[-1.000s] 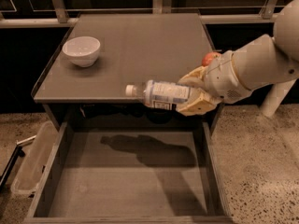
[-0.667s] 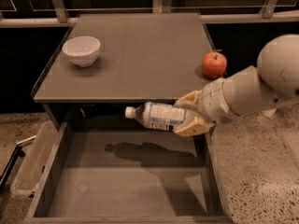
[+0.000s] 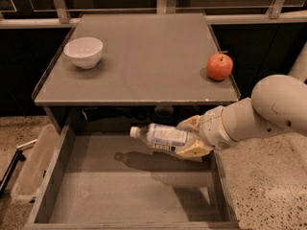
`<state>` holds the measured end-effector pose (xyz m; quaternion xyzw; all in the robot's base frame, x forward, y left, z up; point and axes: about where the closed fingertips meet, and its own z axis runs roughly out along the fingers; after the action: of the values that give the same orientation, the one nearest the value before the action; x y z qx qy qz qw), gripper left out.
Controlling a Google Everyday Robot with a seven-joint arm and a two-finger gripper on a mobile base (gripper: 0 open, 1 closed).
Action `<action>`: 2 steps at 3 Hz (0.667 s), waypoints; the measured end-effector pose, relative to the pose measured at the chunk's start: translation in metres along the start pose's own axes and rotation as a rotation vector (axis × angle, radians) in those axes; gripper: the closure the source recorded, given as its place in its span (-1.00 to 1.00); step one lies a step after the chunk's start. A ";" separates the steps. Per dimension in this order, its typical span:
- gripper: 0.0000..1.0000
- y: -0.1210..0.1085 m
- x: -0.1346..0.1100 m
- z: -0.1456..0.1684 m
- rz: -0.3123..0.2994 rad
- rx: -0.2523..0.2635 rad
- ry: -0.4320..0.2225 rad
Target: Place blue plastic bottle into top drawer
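The blue plastic bottle is clear, with a white cap and a pale label. It lies on its side with the cap pointing left. My gripper is shut on its right end and holds it above the open top drawer, below the tabletop's front edge. The drawer is a wide grey tray with low walls and a bare bottom. The bottle's shadow falls on the drawer floor under it.
A white bowl sits at the tabletop's left and a red apple near its right edge. A pale plastic bin stands on the speckled floor left of the drawer. My arm reaches in from the right.
The gripper has carried the bottle down and toward the front, from tabletop height to a spot below the table's edge, over the open drawer.
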<state>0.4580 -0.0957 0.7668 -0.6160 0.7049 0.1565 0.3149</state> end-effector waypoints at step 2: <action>1.00 0.008 0.036 0.045 0.067 -0.011 0.005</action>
<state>0.4600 -0.0939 0.7085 -0.5940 0.7251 0.1694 0.3045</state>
